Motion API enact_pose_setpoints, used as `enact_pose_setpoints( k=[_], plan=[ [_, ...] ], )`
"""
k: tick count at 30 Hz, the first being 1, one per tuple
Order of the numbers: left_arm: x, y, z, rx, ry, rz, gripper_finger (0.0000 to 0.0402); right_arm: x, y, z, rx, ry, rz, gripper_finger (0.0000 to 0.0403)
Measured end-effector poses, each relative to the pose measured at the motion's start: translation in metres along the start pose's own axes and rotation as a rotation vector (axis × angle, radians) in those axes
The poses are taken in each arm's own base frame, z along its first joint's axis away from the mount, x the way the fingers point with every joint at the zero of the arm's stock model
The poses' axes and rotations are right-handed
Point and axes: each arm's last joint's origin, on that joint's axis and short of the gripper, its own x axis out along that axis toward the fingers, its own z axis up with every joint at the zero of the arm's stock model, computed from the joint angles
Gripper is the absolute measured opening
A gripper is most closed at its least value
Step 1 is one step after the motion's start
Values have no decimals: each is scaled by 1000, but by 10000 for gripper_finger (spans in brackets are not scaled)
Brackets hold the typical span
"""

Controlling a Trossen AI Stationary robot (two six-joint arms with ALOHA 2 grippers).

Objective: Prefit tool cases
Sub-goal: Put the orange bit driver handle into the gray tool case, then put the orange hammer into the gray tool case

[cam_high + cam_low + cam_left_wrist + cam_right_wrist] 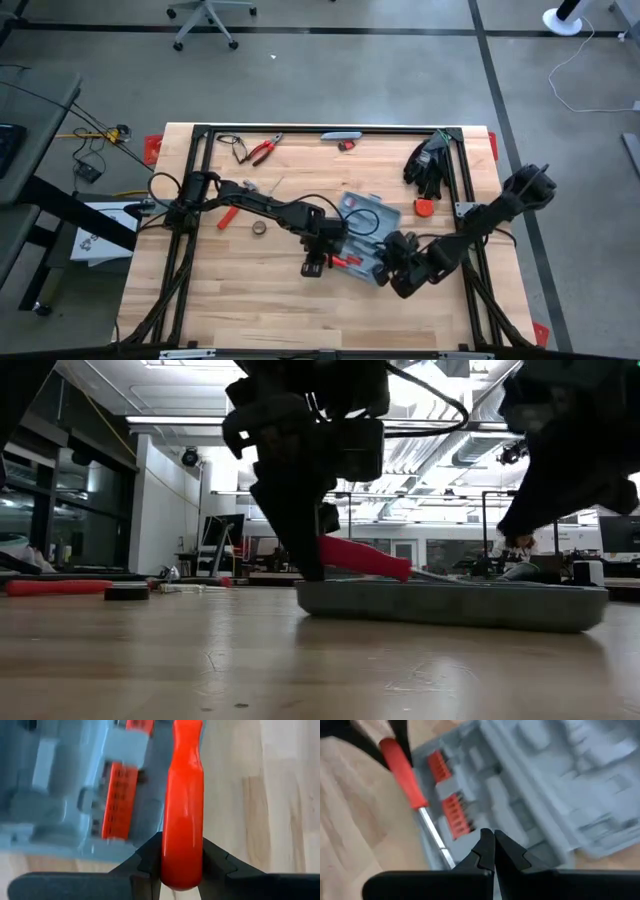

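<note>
The open grey-blue tool case [372,222] lies flat on the wooden table right of centre, showing its moulded inside and rows of orange bits [117,800]. My left gripper [316,262] stands at the case's near left corner, shut on a red-handled screwdriver [346,260]. The screwdriver's metal shaft [435,837] reaches over the case's edge. My right gripper [494,845] is shut with nothing between its fingers. It hovers over the case's near edge [385,270], just beside the bits. My left gripper pinches the screwdriver's red handle near its butt end [181,867] between its two fingers [150,862]. The fingers point steeply down and lie across the handle. The handle [365,558] slants down toward the case, held off the table, and the shaft end reaches the case's rim. My right gripper does not touch the case.
Red pliers [263,150] and a small knife [340,136] lie at the far edge, and black gloves [428,160] at the far right. A red cap [424,207], a tape roll [259,228] and another red-handled tool [228,217] lie around the case. The near half of the table is bare wood.
</note>
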Motion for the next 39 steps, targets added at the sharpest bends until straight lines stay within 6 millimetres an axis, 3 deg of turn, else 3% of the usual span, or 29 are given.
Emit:
enact_pose_setpoints(
  k=[8, 16, 28, 33, 39],
  plan=[
    [0, -6, 16, 35, -167, -3, 83, 24, 15, -8, 56, 1, 80, 0],
    [0, -3, 10, -3, -105, -9, 86, 25, 16, -8, 55, 10, 91, 0],
    [-2, 4, 9, -67, -87, -66, 185, 28, 18, -3, 30, 21, 122, 0],
    [-22, 0, 11, -82, -131, -7, 195, 32, 25, 7, 1, 30, 207, 0],
    [-42, -2, 14, -61, -200, 71, 169, 42, 23, 20, -45, 73, 229, 0]
  ],
)
